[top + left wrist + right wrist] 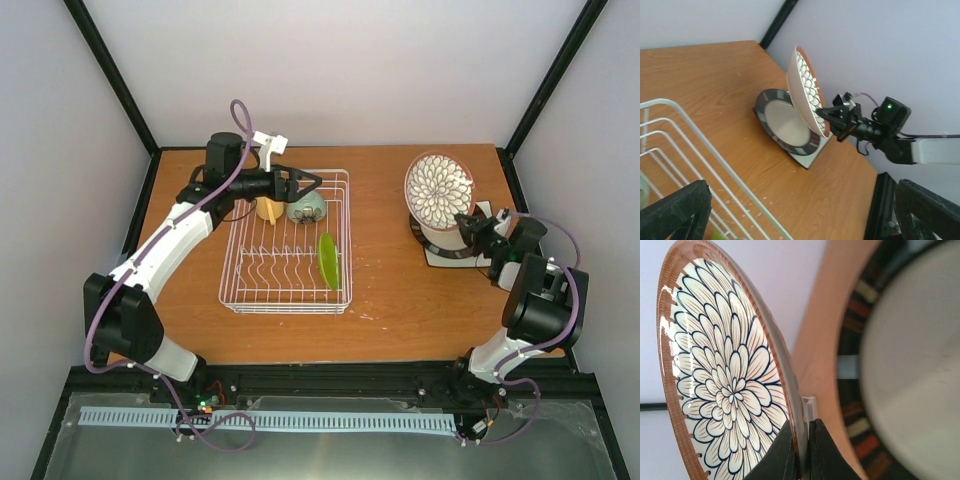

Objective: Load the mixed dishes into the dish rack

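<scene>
Table strip (385,265) separates dish rack (270,306) from plates. Right gripper (801,442) pinches rim of tilted petal-patterned red-rimmed plate (438,188). Left gripper (305,185) spread wide over rack's far end.

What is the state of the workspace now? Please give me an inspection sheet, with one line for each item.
Surface: brown wooden table, with pale specks beside the rack.
Job's things: the dish rack holds the yellow cup, the pale mint bowl and the small lime-green plate, which stands on edge. The petal-patterned plate is held tilted. The dark-rimmed cream plate lies on the square white plate, outside the rack.
Clutter: nothing seen beyond the specks.
Hands: left hand open, above the rack's far end; right hand shut on the petal-patterned plate's rim.
Cables: purple cables run along both arms, none on the dishes.
Surroundings: pale walls, black frame posts.
</scene>
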`<state>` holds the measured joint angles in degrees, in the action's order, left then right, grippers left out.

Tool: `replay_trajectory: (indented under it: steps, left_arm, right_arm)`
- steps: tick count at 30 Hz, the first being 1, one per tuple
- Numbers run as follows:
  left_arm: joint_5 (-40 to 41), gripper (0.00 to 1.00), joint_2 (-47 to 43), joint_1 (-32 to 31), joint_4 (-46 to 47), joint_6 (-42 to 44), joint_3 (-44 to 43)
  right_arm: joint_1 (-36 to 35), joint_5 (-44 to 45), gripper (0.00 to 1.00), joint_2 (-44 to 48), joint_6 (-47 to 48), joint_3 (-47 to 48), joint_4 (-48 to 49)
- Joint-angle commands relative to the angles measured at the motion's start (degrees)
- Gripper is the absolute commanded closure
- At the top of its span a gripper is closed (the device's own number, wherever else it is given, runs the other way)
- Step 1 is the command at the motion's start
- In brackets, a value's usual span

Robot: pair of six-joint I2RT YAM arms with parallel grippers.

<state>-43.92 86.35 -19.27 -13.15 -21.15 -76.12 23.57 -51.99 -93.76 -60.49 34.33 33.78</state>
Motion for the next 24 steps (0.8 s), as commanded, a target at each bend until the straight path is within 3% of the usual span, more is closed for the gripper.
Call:
replay_trajectory:
  steps: [1,4,6,7,8,9,10,13,15,19,24]
  left_arm:
    - [-8.64,0.0,0.61,0.34,4.4,-4.15,-2.23]
    - [-9.85,0.04,0.73,-0.88,4.93,-5.14,-3.36]
    - [-9.87,0.13,1.08,-2.8,4.55,-5.2,-4.26]
    - [-9.87,0.24,1.44,-3.66,4.54,-5.42,-4.6]
    - [-9.78,0.48,1.74,-4.51,4.39,-5.47,-5.07]
    - [-9.33,0.62,2.27,-5.34,4.36,-5.6,-5.68]
    - [-8.89,0.63,2.71,-6.22,4.36,-5.83,-6.2]
    - [-7.65,0.45,4.05,-8.47,1.83,-5.63,-7.8]
    - [-6.36,0.43,4.75,-9.64,0.36,-5.09,-9.2]
    - [-3.99,0.23,5.64,-10.89,-1.85,-4.32,-11.15]
    - [-1.18,0.18,7.42,-12.4,-3.79,-3.52,-13.44]
  right_arm:
    - [-1.3,-8.97,0.97,2.61,-17.14,-0.84,31.36]
    - [-4.1,-8.25,0.97,1.97,-22.09,-1.88,38.65]
    - [-6.89,-7.34,0.97,1.71,-22.76,-2.15,39.95]
    - [-8.46,-6.9,0.97,1.61,-22.48,-1.97,39.88]
    - [-10.13,-6.44,0.97,1.45,-22.18,-1.67,39.57]
    - [-11.91,-6.13,0.97,1.28,-21.83,-1.17,39.2]
    - [-13.42,-5.66,0.97,1.15,-21.65,-0.71,38.99]
    - [-17.63,-4.29,0.97,0.94,-20.42,0.74,37.26]
    - [-19.83,-3.74,0.97,0.94,-19.72,1.84,36.16]
    - [-22.63,-2.99,0.97,1.49,-19.21,3.87,34.79]
    - [-25.97,-2.33,0.97,3.19,-17.05,5.74,31.01]
